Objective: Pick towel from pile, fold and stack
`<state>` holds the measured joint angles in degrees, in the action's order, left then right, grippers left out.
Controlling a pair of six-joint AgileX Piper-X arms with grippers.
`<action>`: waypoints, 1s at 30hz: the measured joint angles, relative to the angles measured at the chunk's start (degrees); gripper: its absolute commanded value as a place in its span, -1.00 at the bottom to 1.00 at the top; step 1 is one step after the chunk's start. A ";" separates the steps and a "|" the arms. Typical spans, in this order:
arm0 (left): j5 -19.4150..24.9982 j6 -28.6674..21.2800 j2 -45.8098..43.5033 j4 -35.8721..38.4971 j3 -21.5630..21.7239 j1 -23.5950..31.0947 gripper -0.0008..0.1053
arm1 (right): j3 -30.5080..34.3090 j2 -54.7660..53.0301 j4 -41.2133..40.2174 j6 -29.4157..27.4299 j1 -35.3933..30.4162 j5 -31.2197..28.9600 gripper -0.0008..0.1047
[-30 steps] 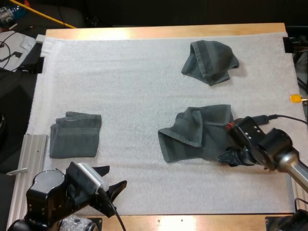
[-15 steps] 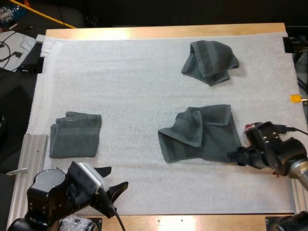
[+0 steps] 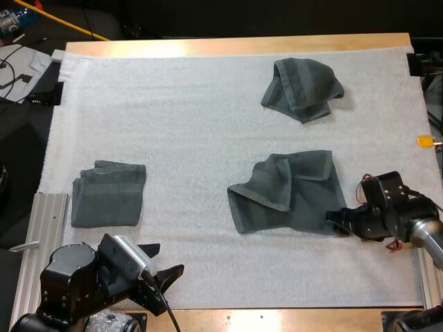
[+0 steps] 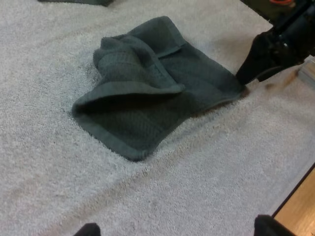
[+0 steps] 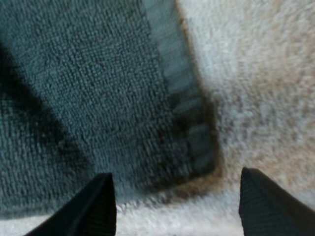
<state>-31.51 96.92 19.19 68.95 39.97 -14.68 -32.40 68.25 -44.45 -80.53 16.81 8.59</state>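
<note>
A half-spread dark grey-green towel (image 3: pixel 287 190) lies right of the mat's middle, one flap folded over itself. My right gripper (image 3: pixel 334 221) is low at its near right corner, open, its fingers (image 5: pixel 96 206) standing either side of the towel corner (image 5: pixel 192 147). In the left wrist view the same towel (image 4: pixel 147 98) has the right gripper (image 4: pixel 253 69) at its corner. A crumpled towel (image 3: pixel 302 88) sits at the far side. One folded towel (image 3: pixel 109 194) lies at the left. My left gripper (image 3: pixel 163 266) hovers open at the mat's near left edge, holding nothing.
The white mat (image 3: pixel 194 124) covers most of the wooden table. A metal rail (image 3: pixel 38 221) runs along the near left edge beside the folded towel. Bare mat lies between the folded towel and the half-spread one.
My right gripper has drawn back to the right off the towel's right part and now sits low at its near right corner. The left arm has barely moved.
</note>
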 measured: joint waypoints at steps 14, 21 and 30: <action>0.00 0.00 0.00 0.33 0.00 0.00 0.16 | -0.01 8.24 4.34 2.11 -0.08 3.31 -0.18; 0.00 0.00 0.00 -0.02 0.00 0.00 0.16 | -0.01 8.24 4.34 2.11 -0.08 2.78 -0.98; 0.00 -0.27 0.26 0.00 0.00 0.00 0.16 | -0.01 7.68 3.28 1.64 -0.08 2.78 -0.98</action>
<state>-31.51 96.64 19.46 68.95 39.97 -14.68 -32.40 75.93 -41.17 -78.90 16.73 11.37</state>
